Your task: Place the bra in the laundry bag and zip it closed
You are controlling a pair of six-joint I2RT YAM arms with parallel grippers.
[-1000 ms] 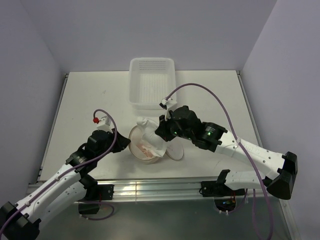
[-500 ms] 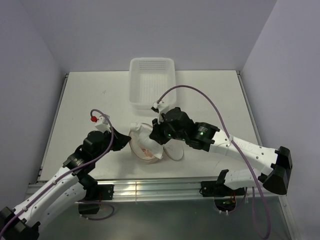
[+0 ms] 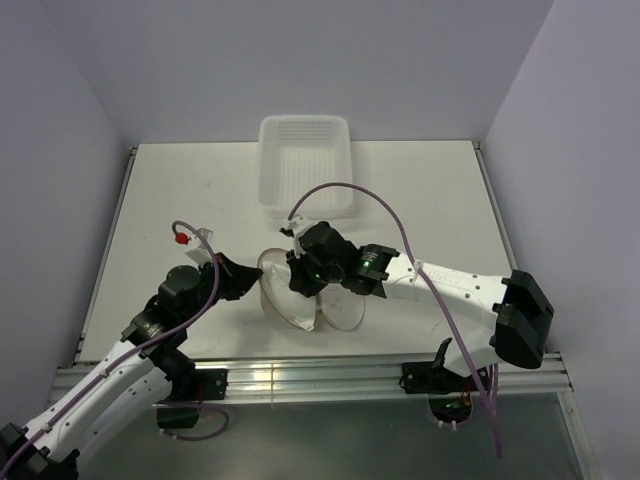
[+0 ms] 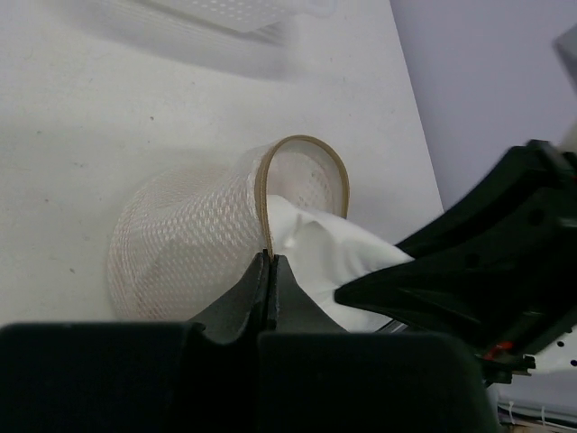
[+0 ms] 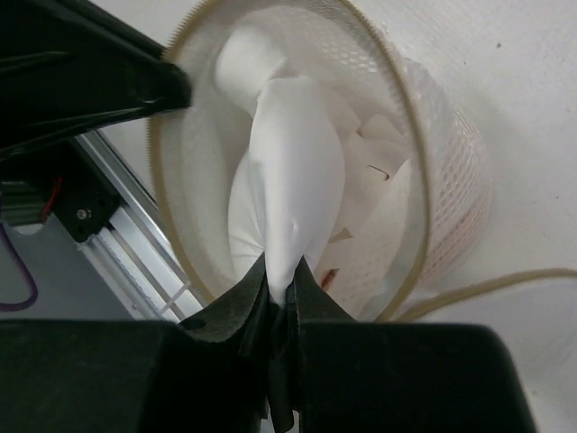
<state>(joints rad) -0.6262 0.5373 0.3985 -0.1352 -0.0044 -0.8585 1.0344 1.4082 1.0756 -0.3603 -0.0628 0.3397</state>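
Note:
The peach mesh laundry bag (image 3: 283,292) stands tilted near the table's front, mouth tipped up. My left gripper (image 3: 252,278) is shut on its wire rim (image 4: 262,194), holding the mouth open. My right gripper (image 3: 300,280) is shut on the white bra (image 5: 293,194) and holds it inside the bag's mouth (image 5: 171,207). In the left wrist view the bra (image 4: 325,257) fills the opening. The bag's round flap lid (image 3: 345,312) hangs open beside it.
A white perforated plastic basket (image 3: 304,165) stands at the back centre, just beyond the bag. The metal rail of the table's near edge (image 3: 320,378) runs close below the bag. Both arms crowd the bag from left and right.
My right gripper has moved left and down, carrying the bra from above the rim into the bag's mouth. My left gripper has closed on the rim and shifted slightly.

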